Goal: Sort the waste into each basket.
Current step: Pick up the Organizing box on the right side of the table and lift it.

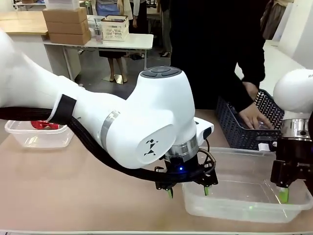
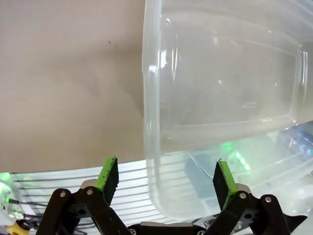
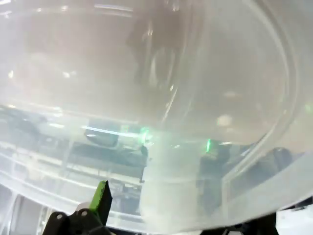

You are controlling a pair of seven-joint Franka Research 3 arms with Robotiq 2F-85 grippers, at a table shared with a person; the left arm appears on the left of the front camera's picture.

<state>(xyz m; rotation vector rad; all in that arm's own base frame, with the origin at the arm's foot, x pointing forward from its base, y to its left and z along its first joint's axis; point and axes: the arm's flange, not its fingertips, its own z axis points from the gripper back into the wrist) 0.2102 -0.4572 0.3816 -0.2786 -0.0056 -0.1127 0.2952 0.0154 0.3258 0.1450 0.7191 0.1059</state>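
Observation:
A clear basket (image 1: 230, 208) stands at the table's front right with nothing in it. My left gripper (image 1: 187, 192) hangs open over the basket's left end. In the left wrist view the rolled rim of this basket (image 2: 146, 98) runs between the two green fingertips of my left gripper (image 2: 166, 176). My right gripper (image 1: 282, 195) is at the basket's right end, with a green pad low by the wall. The right wrist view looks through the basket wall (image 3: 195, 98), with one green finger (image 3: 101, 197) showing. A second clear basket (image 1: 39, 139) at the left holds a crushed red can (image 1: 45, 125).
A person in black stands at the far side, one hand (image 1: 252, 116) reaching into a dark mesh crate (image 1: 230, 122) at the back right. My left arm's bulky white body (image 1: 146, 122) spans the middle of the table. Bare table lies at the front left.

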